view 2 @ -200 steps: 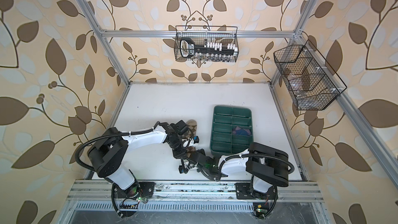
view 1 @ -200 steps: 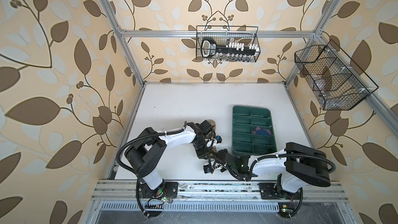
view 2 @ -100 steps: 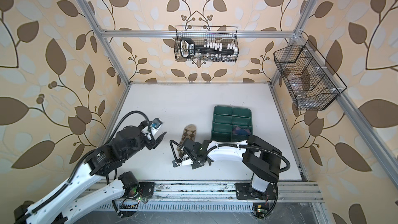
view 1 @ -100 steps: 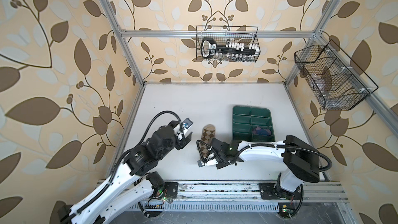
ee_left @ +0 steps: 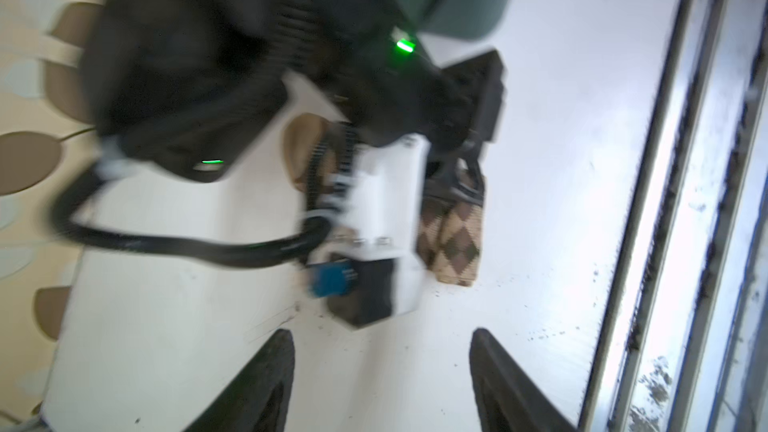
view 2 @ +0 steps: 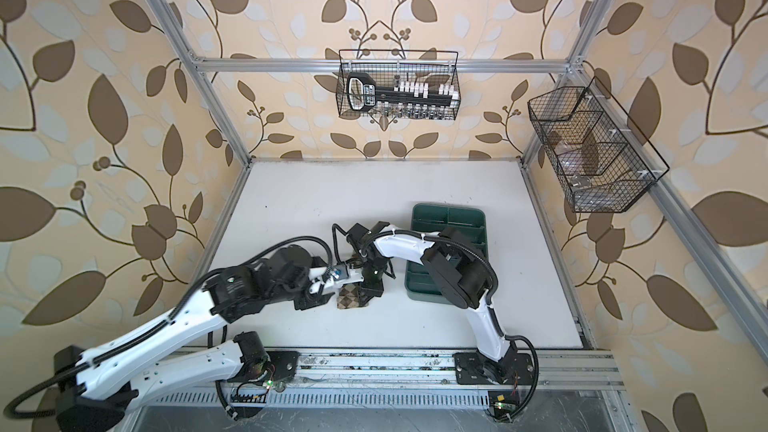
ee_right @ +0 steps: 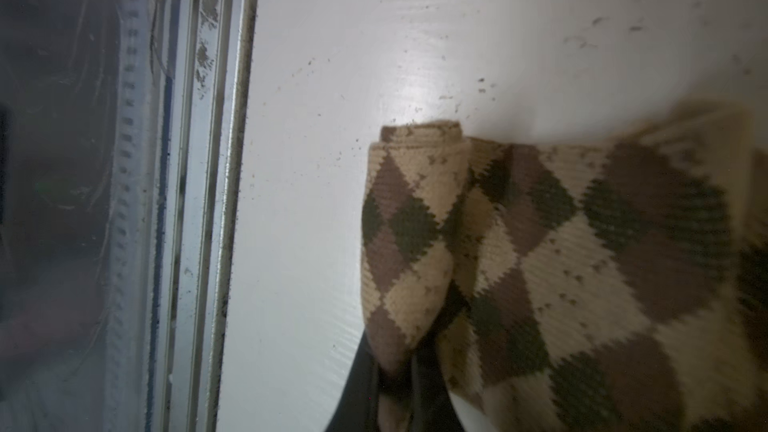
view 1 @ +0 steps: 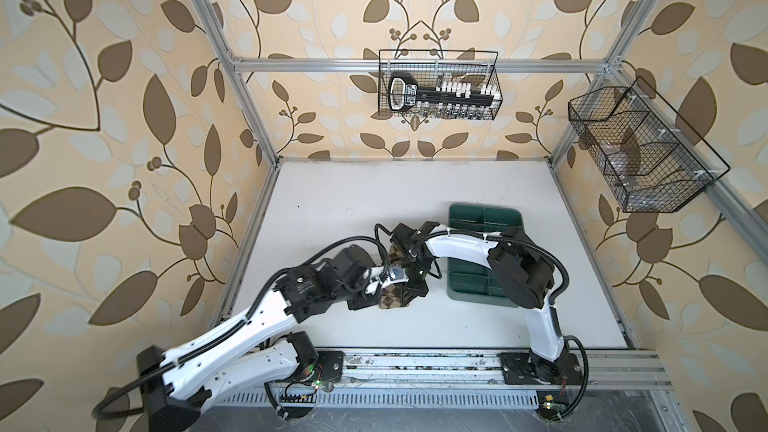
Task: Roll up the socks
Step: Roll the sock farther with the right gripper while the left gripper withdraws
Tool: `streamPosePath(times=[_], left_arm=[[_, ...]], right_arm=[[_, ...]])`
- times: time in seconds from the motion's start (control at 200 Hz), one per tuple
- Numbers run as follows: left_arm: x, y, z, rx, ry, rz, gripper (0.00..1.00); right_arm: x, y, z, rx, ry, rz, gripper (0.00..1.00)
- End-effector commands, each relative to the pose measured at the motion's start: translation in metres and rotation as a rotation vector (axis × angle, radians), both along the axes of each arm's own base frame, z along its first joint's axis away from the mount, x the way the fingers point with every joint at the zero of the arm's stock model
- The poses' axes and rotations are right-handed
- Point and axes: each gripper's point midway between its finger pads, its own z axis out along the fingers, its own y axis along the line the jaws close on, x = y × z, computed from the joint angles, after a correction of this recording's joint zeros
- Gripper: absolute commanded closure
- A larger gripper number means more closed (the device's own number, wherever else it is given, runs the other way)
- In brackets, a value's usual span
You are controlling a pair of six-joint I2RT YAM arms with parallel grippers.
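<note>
A tan sock with brown argyle diamonds (view 1: 392, 302) (view 2: 350, 300) lies on the white table, partly under both wrists. In the right wrist view its near end is folded into a small roll (ee_right: 409, 218), and my right gripper (ee_right: 399, 380) is shut on that rolled edge. In both top views the right gripper (view 1: 413, 284) (view 2: 371, 284) points down onto the sock. My left gripper (ee_left: 382, 338) (view 1: 365, 303) stands open just left of the sock with nothing between its fingers. The left wrist view shows the sock (ee_left: 453, 238) beyond the right wrist.
A green compartment tray (view 1: 484, 218) (view 2: 449, 214) sits right of the sock, partly under the right arm. Wire baskets hang on the back wall (view 1: 436, 89) and the right wall (view 1: 640, 151). The metal front rail (view 1: 415, 361) runs close to the sock.
My left arm, drawn away to the left half a second ago, has swung back in beside the sock with its jaws open. The right gripper keeps its hold on the sock.
</note>
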Motion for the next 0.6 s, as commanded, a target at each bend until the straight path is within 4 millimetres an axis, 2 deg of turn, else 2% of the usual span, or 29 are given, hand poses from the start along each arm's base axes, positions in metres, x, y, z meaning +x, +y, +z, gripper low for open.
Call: streamPosePath(times=[0.0, 0.075, 0.13, 0.21, 0.335, 0.42, 0.505, 0.595], left_arm=[[-0.001, -0.003, -0.051, 0.159, -0.088, -0.072, 0.31], [-0.001, -0.016, -0.073, 0.152, -0.093, -0.089, 0.3], [0.003, -0.027, -0.074, 0.129, -0.086, -0.073, 0.3], [0.012, -0.032, -0.081, 0.154, -0.088, -0.041, 0.3], [0.015, -0.039, -0.101, 0.199, -0.051, -0.038, 0.4], [0.018, -0.045, -0.11, 0.199, -0.038, -0.026, 0.52], [0.018, -0.047, -0.117, 0.222, -0.018, -0.026, 0.75], [0.014, -0.041, -0.122, 0.265, 0.009, -0.031, 0.92]], right_arm=[[-0.005, -0.012, -0.018, -0.073, 0.097, 0.003, 0.99], [-0.004, -0.01, -0.019, -0.071, 0.108, 0.006, 0.99], [-0.003, -0.01, -0.019, -0.069, 0.114, 0.008, 0.99], [-0.002, -0.008, -0.019, -0.058, 0.117, 0.009, 0.99], [-0.003, -0.008, -0.018, -0.045, 0.12, 0.016, 0.99], [-0.004, -0.009, -0.014, -0.031, 0.123, 0.015, 0.98], [0.0, -0.009, -0.008, -0.004, 0.103, 0.003, 0.96], [0.015, -0.012, 0.004, 0.059, 0.041, -0.063, 0.94]])
